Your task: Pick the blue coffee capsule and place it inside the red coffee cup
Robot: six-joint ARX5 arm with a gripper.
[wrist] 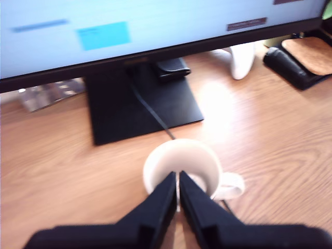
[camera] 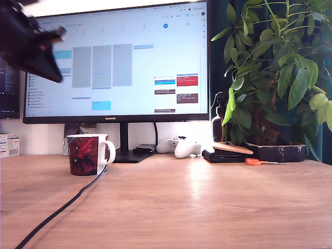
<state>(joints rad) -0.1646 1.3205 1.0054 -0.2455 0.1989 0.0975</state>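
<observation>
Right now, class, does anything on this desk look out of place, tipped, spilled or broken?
Nothing stands out. The red coffee cup stands upright on the desk, nothing spilled around it. The gripper hangs above it, fingers nearly together. No blue capsule is visible.

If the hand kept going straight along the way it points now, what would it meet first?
Probably the open top of the red mug: the hand, jaws nearly closed, points into its white inside. The gap between them is unclear.

Ceramic red coffee cup: dark red and black swirled side, white rim, interior and handle. Black gripper. Light brown wood-grain table. Black-framed monitor: pale blue screen with grey, cyan and red blocks. White game controller. Green-leaved plant.
</observation>
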